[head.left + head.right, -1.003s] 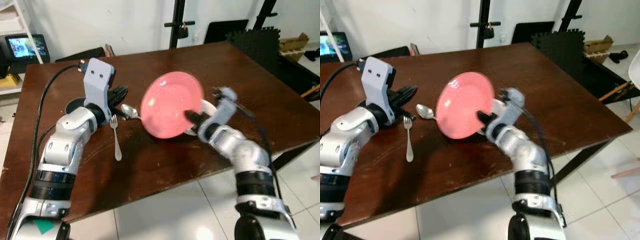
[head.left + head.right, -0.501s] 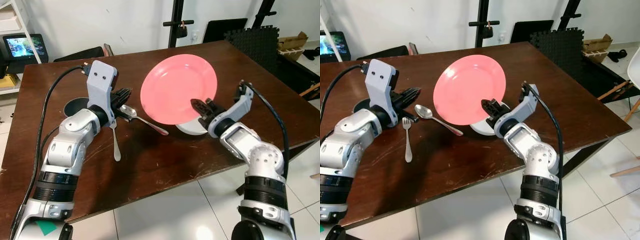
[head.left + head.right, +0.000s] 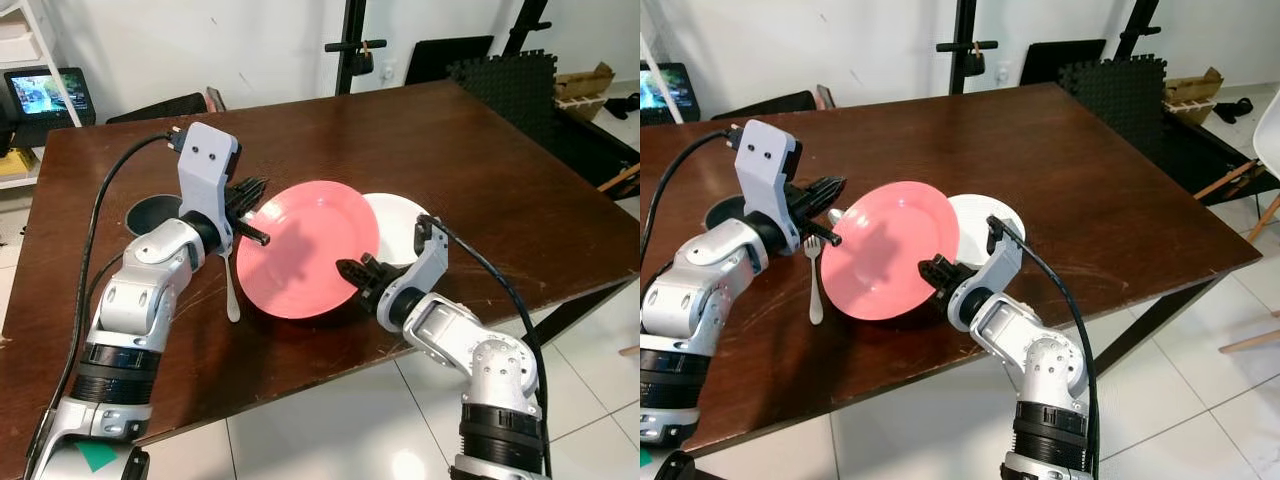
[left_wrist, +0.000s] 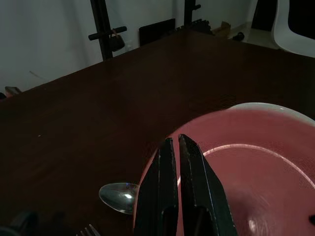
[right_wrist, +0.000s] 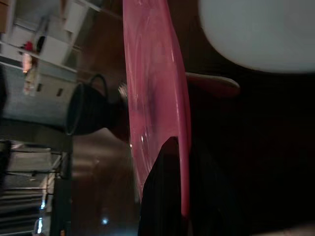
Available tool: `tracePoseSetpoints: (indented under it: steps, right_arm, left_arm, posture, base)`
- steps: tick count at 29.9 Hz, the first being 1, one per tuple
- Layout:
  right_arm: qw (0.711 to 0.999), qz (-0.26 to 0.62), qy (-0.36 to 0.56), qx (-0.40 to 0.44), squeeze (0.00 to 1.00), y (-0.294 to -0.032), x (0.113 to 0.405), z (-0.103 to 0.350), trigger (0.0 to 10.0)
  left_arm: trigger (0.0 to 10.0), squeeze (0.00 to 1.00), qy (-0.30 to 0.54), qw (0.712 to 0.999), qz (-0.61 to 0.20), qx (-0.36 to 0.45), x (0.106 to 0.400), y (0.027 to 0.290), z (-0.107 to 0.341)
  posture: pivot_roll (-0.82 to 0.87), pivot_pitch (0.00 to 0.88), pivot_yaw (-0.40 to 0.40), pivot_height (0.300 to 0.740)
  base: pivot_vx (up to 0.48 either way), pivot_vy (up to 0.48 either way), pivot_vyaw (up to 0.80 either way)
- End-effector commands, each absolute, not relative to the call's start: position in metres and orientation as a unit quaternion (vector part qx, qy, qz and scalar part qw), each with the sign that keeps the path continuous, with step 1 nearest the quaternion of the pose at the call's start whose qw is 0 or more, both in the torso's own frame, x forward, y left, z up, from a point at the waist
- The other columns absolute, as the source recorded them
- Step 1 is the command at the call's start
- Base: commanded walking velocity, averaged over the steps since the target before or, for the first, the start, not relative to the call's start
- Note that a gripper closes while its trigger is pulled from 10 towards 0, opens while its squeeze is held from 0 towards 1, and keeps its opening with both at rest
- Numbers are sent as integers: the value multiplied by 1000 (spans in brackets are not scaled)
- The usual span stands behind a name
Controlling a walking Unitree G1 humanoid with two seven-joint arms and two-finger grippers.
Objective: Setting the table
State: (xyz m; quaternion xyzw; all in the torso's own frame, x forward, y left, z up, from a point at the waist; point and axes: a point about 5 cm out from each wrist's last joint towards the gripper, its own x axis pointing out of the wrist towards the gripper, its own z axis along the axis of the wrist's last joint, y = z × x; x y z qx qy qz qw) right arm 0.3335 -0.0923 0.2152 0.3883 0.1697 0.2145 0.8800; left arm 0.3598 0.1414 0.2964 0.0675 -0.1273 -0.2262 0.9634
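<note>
Right gripper (image 3: 352,272) pinches near rim of pink plate (image 3: 305,262), frame centre, held low and slightly tilted over table (image 3: 480,160) for setting down. Plate overlaps white plate (image 3: 400,226) at right and covers spoon (image 4: 117,196); fork (image 3: 816,283) just left. Left gripper (image 3: 252,192), fingers nearly closed on nothing, hovers at plate's upper-left rim. Open wood toward near edge.

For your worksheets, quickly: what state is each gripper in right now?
Left gripper: shut, holding nothing, over the far rim of the pink plate.
Right gripper: shut on the pink plate's near rim.
</note>
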Motion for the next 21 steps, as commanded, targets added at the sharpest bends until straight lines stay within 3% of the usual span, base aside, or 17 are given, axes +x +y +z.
tracePoseSetpoints:
  steps: [1,2,3,4,5,6,7,8,9,10,11,21]
  right_arm:
    - [876,217,189,388,16,-87,329,207,10000]
    - [874,219,191,389,16,-86,328,207,10000]
    - [873,222,193,389,216,-84,326,207,10000]
    - [873,222,193,389,216,-84,326,207,10000]
    - [871,229,196,387,576,-81,324,207,10000]
    - [871,229,196,387,576,-81,324,207,10000]
    - [872,234,198,382,776,-80,323,207,10000]
    - [872,237,201,378,780,-78,321,206,10000]
    - [872,239,204,376,871,-77,319,205,10000]
    - [872,239,204,376,871,-77,319,205,10000]
    - [871,249,209,369,1000,-73,314,203,10000]
    - [882,292,185,319,1000,-66,309,211,10000]
  left_arm:
    - [10000,0,-122,963,-229,69,359,139,292]
    - [10000,0,-122,963,-229,69,359,139,292]
    - [10000,0,-123,963,-229,68,359,139,292]
    - [10000,0,-123,963,-229,68,359,139,292]
    - [10000,0,-125,963,-230,68,360,139,293]
    - [10000,0,-125,963,-230,68,360,139,293]
    - [10000,0,-126,962,-231,68,360,138,293]
    - [10000,0,-126,962,-231,69,360,138,294]
    - [10000,0,-126,962,-230,68,360,138,294]
    - [10000,0,-126,962,-230,68,360,138,294]
    - [10000,0,-124,962,-233,68,361,137,293]
    - [10000,0,-123,961,-237,69,364,134,293]
  posture:
    - [-32,222,38,740]
    - [-32,222,38,740]
    - [-31,213,40,740]
    - [-31,213,40,740]
    - [-34,215,40,740]
    - [-34,215,40,740]
    - [-31,214,38,740]
    - [-29,217,40,740]
    - [-32,221,44,740]
    - [-32,221,44,740]
    - [-31,220,47,740]
    - [-27,223,66,740]
  base:
    - [0,0,0]
    - [0,0,0]
    - [0,0,0]
    - [0,0,0]
    - [0,0,0]
    - [0,0,0]
    - [0,0,0]
    - [0,0,0]
    - [0,0,0]
    - [0,0,0]
    - [0,0,0]
    - [0,0,0]
